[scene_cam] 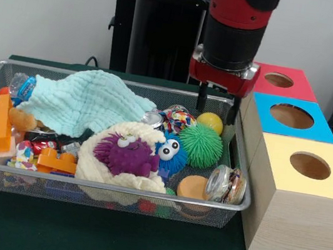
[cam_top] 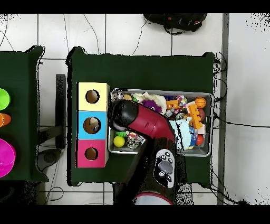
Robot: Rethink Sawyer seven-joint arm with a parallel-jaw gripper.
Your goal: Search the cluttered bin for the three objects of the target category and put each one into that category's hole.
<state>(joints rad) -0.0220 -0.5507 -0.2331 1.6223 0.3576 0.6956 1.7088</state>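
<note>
Gripper (scene_cam: 217, 104) low over the far corner of the mesh bin (scene_cam: 106, 185), next to the blue box (scene_cam: 291, 116); two dark fingers hang apart, nothing between them, so released. Target category not evident (balls a fair guess). Yellow ball (scene_cam: 210, 122) lies just under and beside the fingers, touching the green spiky ball (scene_cam: 200, 146). Yellow one looks smooth, light, likely to roll; best pinched across its middle from above. Spiky one soft, squashy, grips easily. Pale blue cloth (scene_cam: 84, 104) covers the far side, may hide more.
</note>
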